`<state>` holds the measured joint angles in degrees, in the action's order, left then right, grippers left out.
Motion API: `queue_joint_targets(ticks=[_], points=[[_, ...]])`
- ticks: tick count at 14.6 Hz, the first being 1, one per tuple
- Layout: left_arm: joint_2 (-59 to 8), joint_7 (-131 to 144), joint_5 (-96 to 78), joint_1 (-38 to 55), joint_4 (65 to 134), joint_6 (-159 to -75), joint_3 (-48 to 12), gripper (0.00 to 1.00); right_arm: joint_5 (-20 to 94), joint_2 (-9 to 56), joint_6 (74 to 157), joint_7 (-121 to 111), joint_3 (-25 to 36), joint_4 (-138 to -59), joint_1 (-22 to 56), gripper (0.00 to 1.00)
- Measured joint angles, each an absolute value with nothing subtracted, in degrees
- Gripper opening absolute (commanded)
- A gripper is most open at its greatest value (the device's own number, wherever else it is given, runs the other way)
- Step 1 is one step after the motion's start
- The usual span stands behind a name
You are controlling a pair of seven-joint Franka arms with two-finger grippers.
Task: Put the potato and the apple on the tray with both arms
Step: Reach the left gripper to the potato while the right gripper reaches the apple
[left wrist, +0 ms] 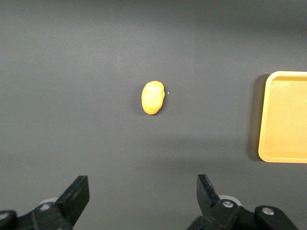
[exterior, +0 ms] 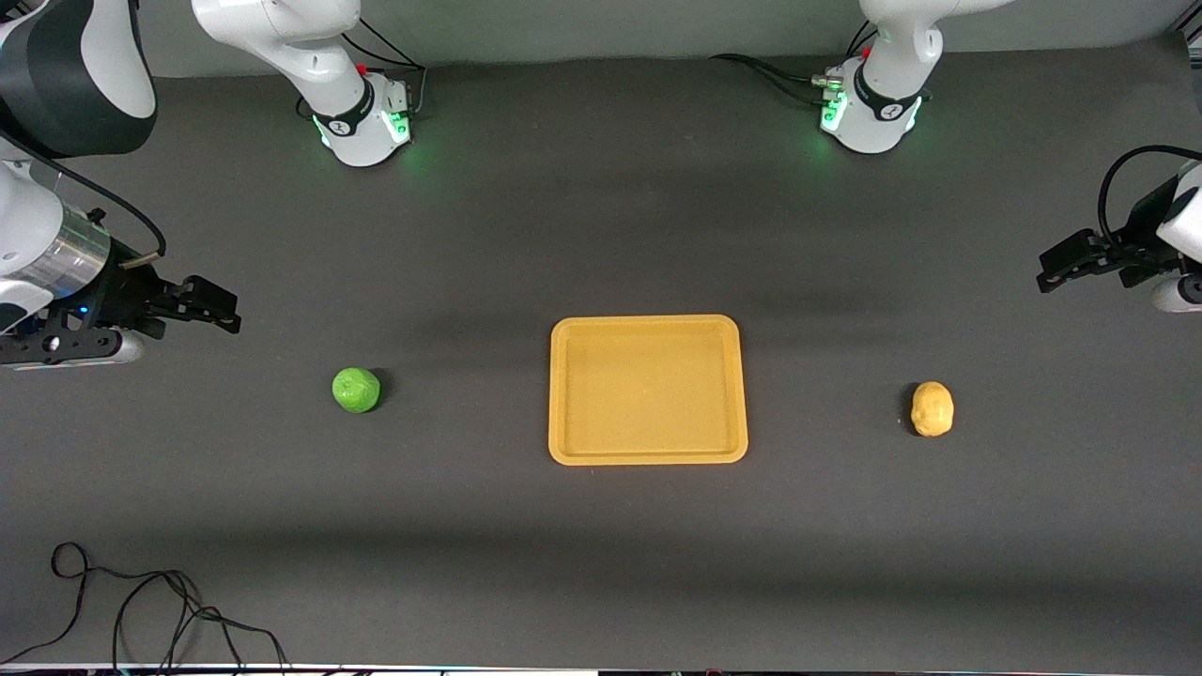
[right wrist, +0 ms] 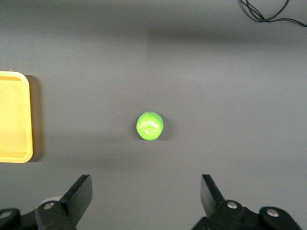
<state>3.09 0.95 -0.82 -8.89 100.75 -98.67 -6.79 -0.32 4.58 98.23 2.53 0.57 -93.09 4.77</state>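
The orange-yellow tray (exterior: 648,453) lies empty at the table's middle. The green apple (exterior: 357,390) sits on the table toward the right arm's end; it also shows in the right wrist view (right wrist: 150,126). The yellowish-tan potato (exterior: 932,409) sits toward the left arm's end; it also shows in the left wrist view (left wrist: 153,97). My right gripper (exterior: 218,308) is open and empty, held above the table at the right arm's end. My left gripper (exterior: 1056,266) is open and empty, held above the table at the left arm's end.
A loose black cable (exterior: 141,610) lies near the table's front edge at the right arm's end. Both arm bases (exterior: 366,122) stand along the table's back edge. The tray's edge shows in both wrist views (left wrist: 288,120) (right wrist: 14,117).
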Motion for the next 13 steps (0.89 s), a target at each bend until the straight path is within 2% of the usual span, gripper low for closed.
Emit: queue_joint_targets(ticks=[8,13], points=[[2.5,0.8,-0.8,-8.8,101.5,-101.0,-6.8,1.0,-0.5,4.7,98.2,2.6,0.6,-93.2,4.8,1.0],[-5.6,-1.8,-0.6,-6.7,102.4,-106.8,-7.0,1.0,-0.4,5.0,98.2,2.6,0.6,-93.3,4.8,1.0]])
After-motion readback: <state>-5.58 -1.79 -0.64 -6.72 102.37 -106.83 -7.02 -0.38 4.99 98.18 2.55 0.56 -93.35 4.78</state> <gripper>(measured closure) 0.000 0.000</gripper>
